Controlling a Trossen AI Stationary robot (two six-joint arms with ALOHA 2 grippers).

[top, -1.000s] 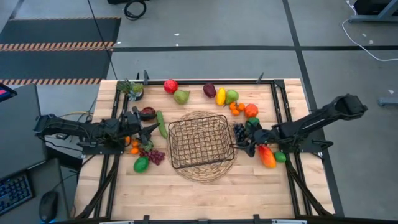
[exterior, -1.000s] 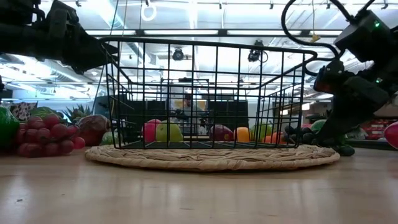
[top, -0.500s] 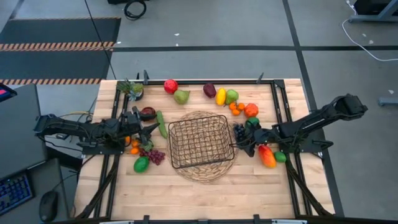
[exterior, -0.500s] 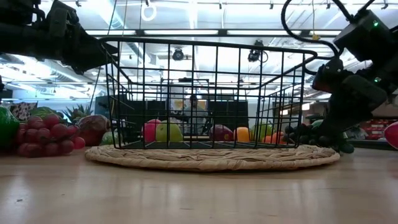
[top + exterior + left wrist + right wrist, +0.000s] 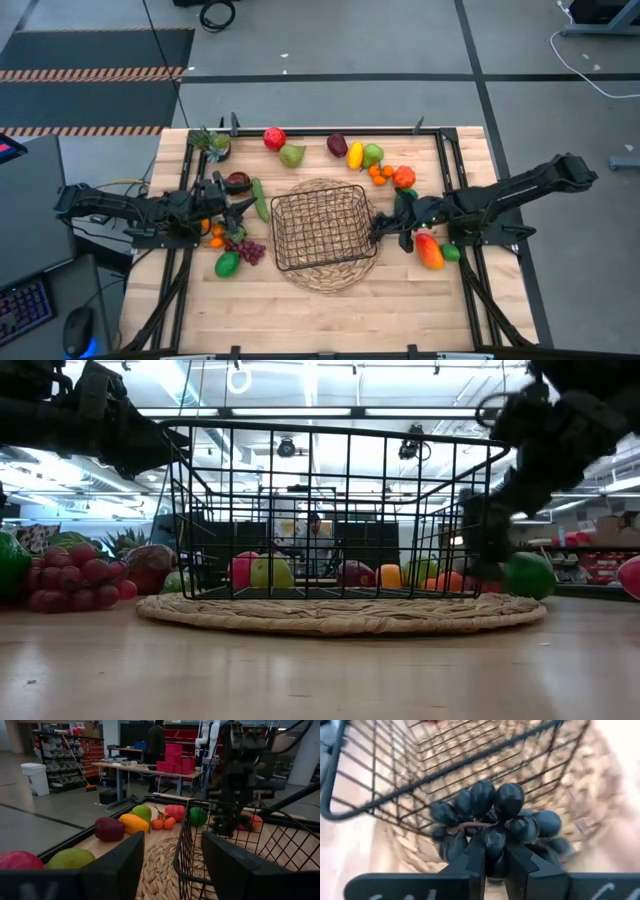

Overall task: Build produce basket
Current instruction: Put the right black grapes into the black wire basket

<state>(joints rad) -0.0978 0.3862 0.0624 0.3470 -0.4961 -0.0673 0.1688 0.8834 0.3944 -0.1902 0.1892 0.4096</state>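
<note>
The dark grapes (image 5: pixel 492 827) hang from the right hand (image 5: pixel 494 865), whose two fingers are pinched on the bunch's stem end; the bunch dangles just outside the basket (image 5: pixel 320 227), close to the rim of its right wall. In the high view the right hand (image 5: pixel 388 228) sits just beside that wall, over the edge of the round woven mat (image 5: pixel 330 275) on which the basket stands at the middle of the desk (image 5: pixel 400 310).

A second ago this hand was lower and farther right, its fingers wider around the grapes as they lay on the desk; now it has closed on them, lifted them and moved toward the basket. A green fruit (image 5: pixel 528 574) that the arm hid before now shows in the low view.

The left hand (image 5: pixel 243 210) has not shifted: it hovers just left of the basket with its fingers (image 5: pixel 120 865) partly open and nothing between them, above a red grape bunch (image 5: pixel 245 250) and beside a cucumber (image 5: pixel 260 198).

The basket holds nothing so far. Between the hanging grapes and its inside stands the upright right wall. A mango (image 5: pixel 429 250) lies just right of the right hand; apple (image 5: pixel 274 138), pear (image 5: pixel 292 155), plum (image 5: pixel 337 145) and lemon (image 5: pixel 355 155) lie along the far edge.
</note>
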